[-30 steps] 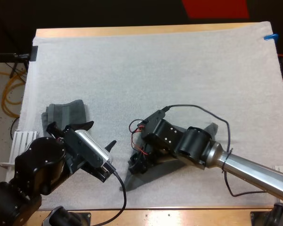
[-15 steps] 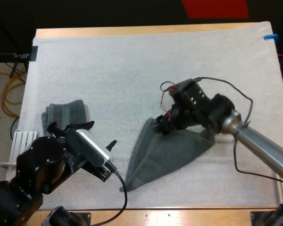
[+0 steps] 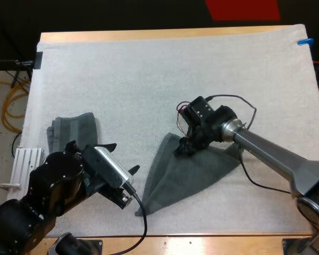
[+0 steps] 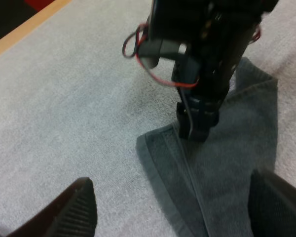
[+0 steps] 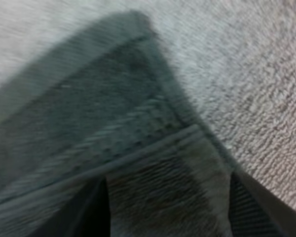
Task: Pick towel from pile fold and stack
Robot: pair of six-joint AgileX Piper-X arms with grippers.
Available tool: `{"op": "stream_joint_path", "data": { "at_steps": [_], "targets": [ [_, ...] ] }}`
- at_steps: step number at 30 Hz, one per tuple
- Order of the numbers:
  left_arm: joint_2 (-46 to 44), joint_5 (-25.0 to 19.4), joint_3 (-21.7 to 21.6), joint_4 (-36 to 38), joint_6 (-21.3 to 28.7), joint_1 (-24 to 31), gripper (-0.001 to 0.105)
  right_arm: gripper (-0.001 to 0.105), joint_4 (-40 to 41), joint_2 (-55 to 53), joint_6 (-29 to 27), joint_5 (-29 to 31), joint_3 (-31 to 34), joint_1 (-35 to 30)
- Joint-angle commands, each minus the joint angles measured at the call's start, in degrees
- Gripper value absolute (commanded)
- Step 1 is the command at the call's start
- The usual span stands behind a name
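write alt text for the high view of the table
The right gripper reaches down to the far corner of a dark grey-green towel spread on the white mat. The left gripper hovers open beside it, near a folded towel.

Bare mat beyond spread towel

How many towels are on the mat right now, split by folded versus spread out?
Folded dark grey-green towel: 1
Spread-out dark grey-green towel: 1
Total: 2 towels, both lying on the white mat.
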Motion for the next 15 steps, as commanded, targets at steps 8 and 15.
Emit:
{"op": "stream_joint_path", "data": {
  "at_steps": [8,15],
  "targets": [
    [-0.1,0.34,-0.09,0.15,-0.8,-0.08,0.062,0.04,-1.4,2.54,-0.96,0.41,-0.28,-0.05],
    [-0.1,0.34,-0.09,-0.02,-0.8,-0.08,0.062,0.008,-0.5,2.54,-0.96,0.48,-0.28,-0.05]
  ]
}}
